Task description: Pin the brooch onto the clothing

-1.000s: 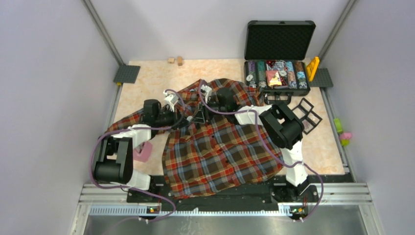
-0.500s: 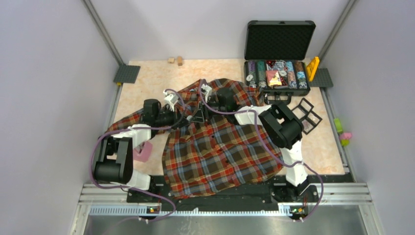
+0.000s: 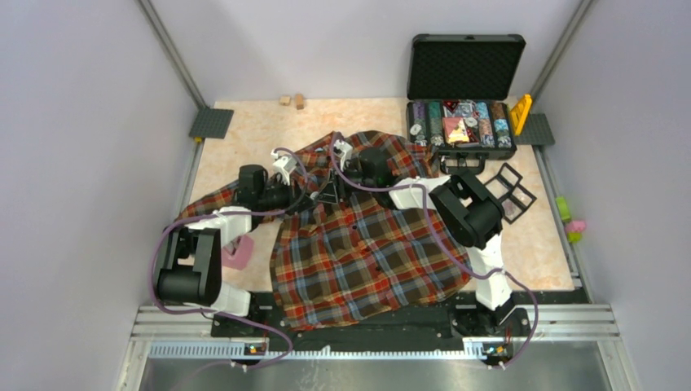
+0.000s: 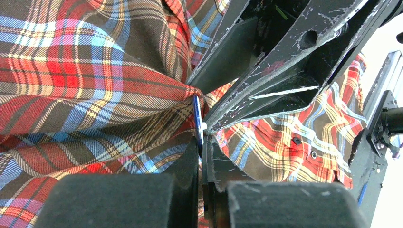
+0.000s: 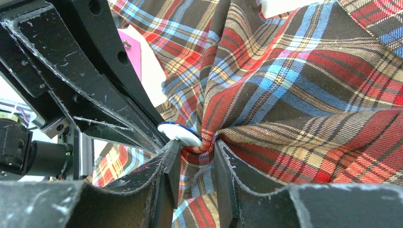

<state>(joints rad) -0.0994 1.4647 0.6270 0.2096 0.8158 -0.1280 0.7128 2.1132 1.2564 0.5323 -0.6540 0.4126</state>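
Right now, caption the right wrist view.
Right fingers pinch a fold of red plaid shirt; left fingers hold a small blue-rimmed round brooch against it.

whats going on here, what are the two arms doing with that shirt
Two robot arms are working on pinning a brooch to a plaid shirt spread on the table. The right gripper pinches a bunched fold of the shirt. The left gripper is shut on the small blue brooch, held edge-on against that fold. Whether the pin is through the cloth can't be seen.
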